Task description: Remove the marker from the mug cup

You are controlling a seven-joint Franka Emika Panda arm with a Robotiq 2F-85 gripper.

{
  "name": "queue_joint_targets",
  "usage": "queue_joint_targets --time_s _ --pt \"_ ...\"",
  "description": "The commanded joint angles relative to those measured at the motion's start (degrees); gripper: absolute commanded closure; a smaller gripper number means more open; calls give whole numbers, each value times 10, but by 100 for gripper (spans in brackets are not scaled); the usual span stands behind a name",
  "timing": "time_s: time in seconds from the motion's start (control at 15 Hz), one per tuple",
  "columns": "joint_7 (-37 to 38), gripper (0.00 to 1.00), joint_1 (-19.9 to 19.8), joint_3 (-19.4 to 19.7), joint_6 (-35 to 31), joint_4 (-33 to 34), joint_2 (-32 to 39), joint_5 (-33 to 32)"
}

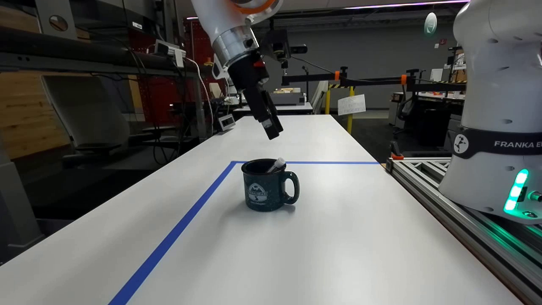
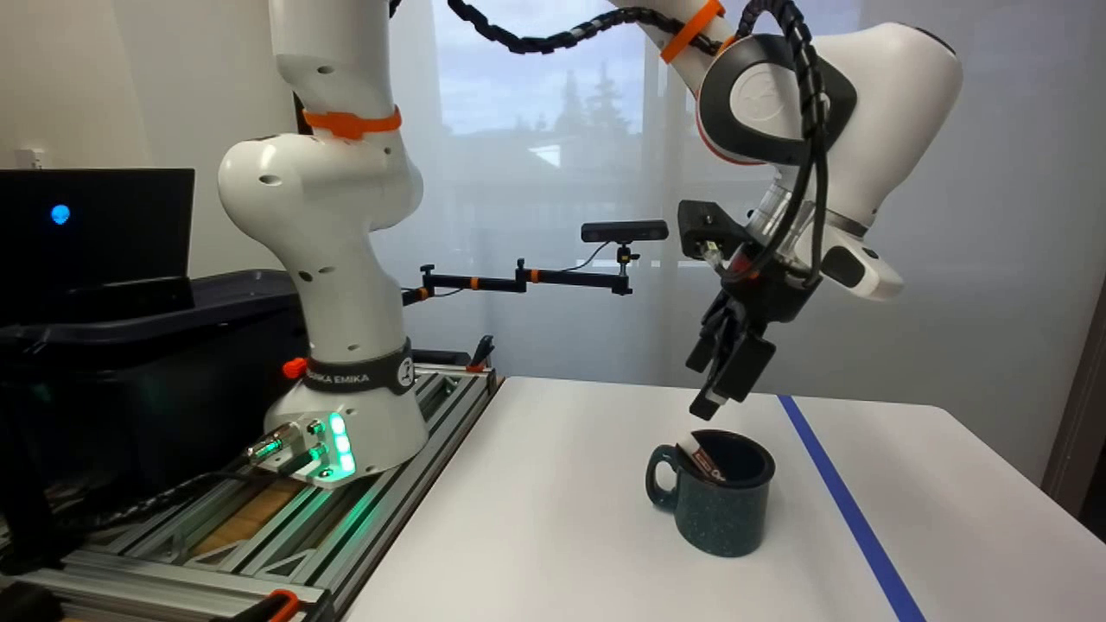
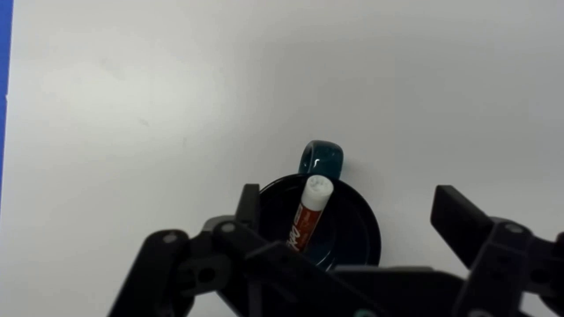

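Observation:
The dark glossy mug cup (image 1: 264, 195) stands upright on the white table; it also shows in an exterior view (image 2: 724, 518) and in the wrist view (image 3: 373, 224). The marker (image 1: 277, 164), with a white end and a red-brown label, leans inside the mug against the rim at the handle side; it shows too in an exterior view (image 2: 704, 460) and in the wrist view (image 3: 309, 215). Its lower end is hidden. My gripper (image 1: 274, 132) hangs tilted above the mug, apart from it (image 2: 710, 389). In the wrist view my gripper (image 3: 346, 193) is open and empty, the marker nearer its left finger.
Blue tape (image 1: 182, 228) runs along the white table (image 1: 338, 245), passing beside the mug. The robot base stands on a metal frame (image 2: 449, 449) at the table's edge. A camera (image 2: 624, 231) on a black bar stands behind the table.

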State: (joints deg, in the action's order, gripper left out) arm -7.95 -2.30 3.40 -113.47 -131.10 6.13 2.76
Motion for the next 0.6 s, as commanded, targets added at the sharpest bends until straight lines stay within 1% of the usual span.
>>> queue_joint_targets --time_s 0.0,0.07,0.13,0.2,0.27,0.33,0.47,0.53 --pt "3 0 -1 -5 -2 31 43 -16" --pt "1 0 -2 -6 0 36 50 -16" --pt "1 14 -2 -6 -1 40 57 -17" --pt "0 22 -2 -6 -3 43 62 -18" --pt "0 34 -2 -7 -7 45 67 -20" --pt "-1 33 -2 -8 -10 48 71 -18" --pt "0 39 -1 -9 -15 52 79 -21" --pt "0 44 -1 -11 -17 53 83 -21"
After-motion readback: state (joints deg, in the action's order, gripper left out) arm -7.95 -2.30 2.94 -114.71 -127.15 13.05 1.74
